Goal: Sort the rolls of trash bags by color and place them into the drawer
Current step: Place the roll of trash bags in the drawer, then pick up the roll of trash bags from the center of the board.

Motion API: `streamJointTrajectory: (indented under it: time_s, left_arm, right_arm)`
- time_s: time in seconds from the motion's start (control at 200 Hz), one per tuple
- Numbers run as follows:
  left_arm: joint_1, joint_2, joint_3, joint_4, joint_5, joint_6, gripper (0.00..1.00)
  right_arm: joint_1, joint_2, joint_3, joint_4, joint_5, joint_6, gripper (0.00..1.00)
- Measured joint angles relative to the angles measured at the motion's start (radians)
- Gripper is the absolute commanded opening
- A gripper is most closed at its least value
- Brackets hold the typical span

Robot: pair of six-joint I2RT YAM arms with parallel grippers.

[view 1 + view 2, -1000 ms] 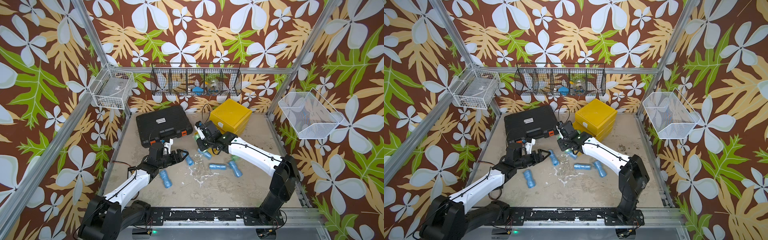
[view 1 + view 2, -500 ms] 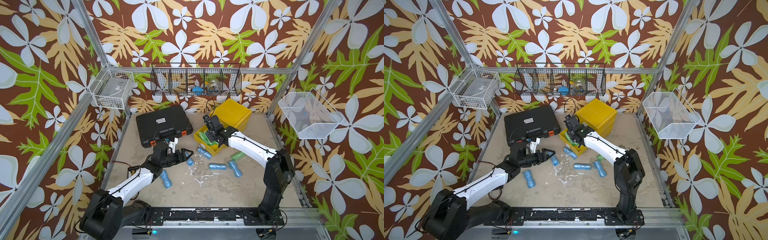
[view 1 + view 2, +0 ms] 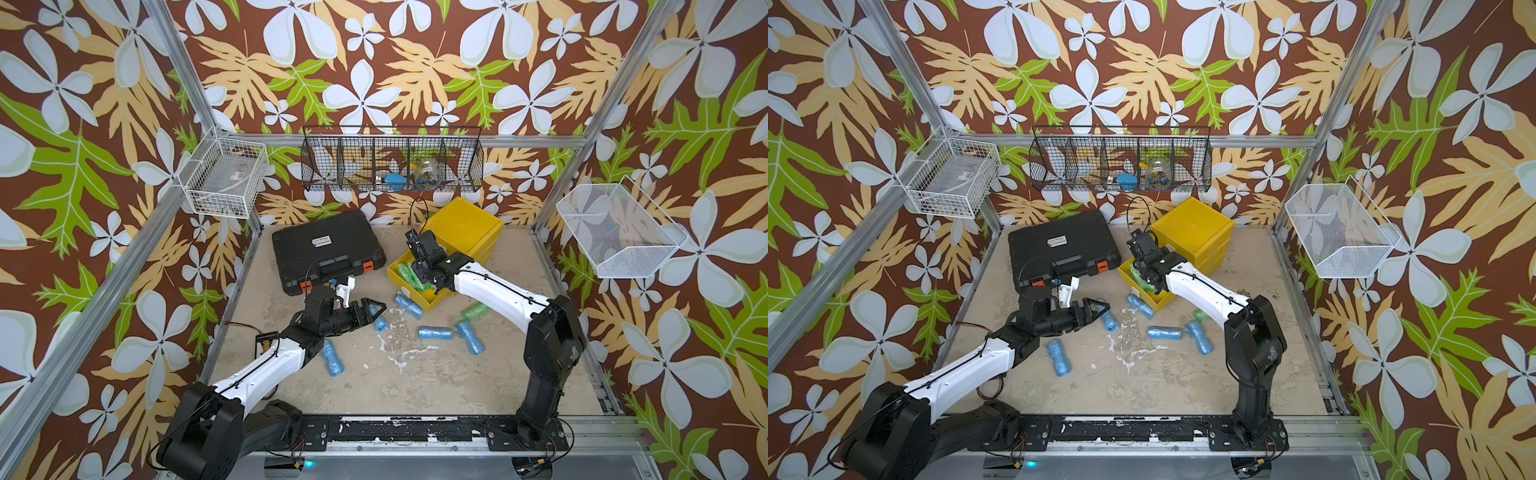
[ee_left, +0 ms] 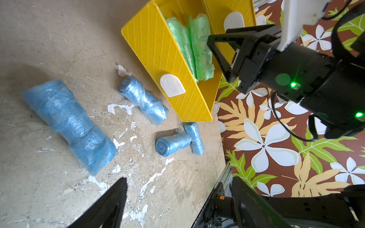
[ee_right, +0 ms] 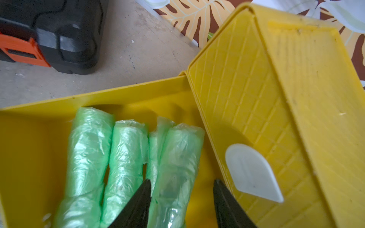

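Observation:
A yellow drawer (image 3: 428,305) stands pulled out of the yellow drawer unit (image 3: 465,226) with several green rolls (image 5: 126,154) lying side by side in it. My right gripper (image 5: 182,180) hangs over it, open. One green roll (image 5: 177,158) lies between its jaws, with a gap on one side. Another green roll (image 3: 476,311) lies on the floor beside the right arm. Several blue rolls (image 3: 332,363) (image 3: 435,332) (image 4: 144,100) are scattered on the floor. My left gripper (image 4: 178,179) is open and empty, well above the floor, left of a blue roll (image 3: 379,322).
A black tool case (image 3: 328,249) with orange latches lies at the back left. White wire baskets (image 3: 224,178) (image 3: 619,232) hang on the side walls and a black one (image 3: 392,164) on the back wall. The drawer unit's closed drawers carry white handles (image 5: 250,173).
My right arm has shifted over the drawer and its jaws have opened wider. My left gripper has edged right toward the blue rolls, still open.

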Motion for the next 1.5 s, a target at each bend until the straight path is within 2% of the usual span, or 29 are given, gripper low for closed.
streamJointTrajectory:
  time_s: [0.205, 0.355, 0.501, 0.806, 0.926, 1.076, 1.502]
  left_arm:
    - [0.0, 0.0, 0.006, 0.0, 0.0, -0.01, 0.84]
    - [-0.001, 0.006, 0.029, 0.0, 0.0, -0.01, 0.84]
    - [-0.016, 0.023, 0.063, 0.0, 0.0, -0.009, 0.84]
    - [-0.095, 0.087, 0.12, 0.009, -0.007, -0.006, 0.84]
    - [-0.106, 0.099, 0.12, 0.025, -0.013, -0.006, 0.84]
    - [-0.109, 0.098, 0.111, 0.041, -0.017, -0.01, 0.84]
    - [-0.111, 0.077, 0.067, 0.046, -0.023, -0.01, 0.84]
  right_arm:
    - [-0.001, -0.137, -0.042, 0.009, -0.082, 0.056, 0.56]
    - [-0.027, -0.28, -0.147, 0.031, -0.15, 0.126, 0.56]
    - [-0.113, -0.439, -0.297, 0.054, -0.235, 0.224, 0.54]
    - [-0.38, -0.669, -0.644, 0.092, -0.432, 0.441, 0.58]
    - [-0.437, -0.681, -0.756, 0.114, -0.512, 0.5, 0.62]
    - [-0.48, -0.615, -0.84, 0.172, -0.573, 0.556, 0.65]
    - [-0.556, -0.444, -0.866, 0.326, -0.652, 0.632, 0.73]
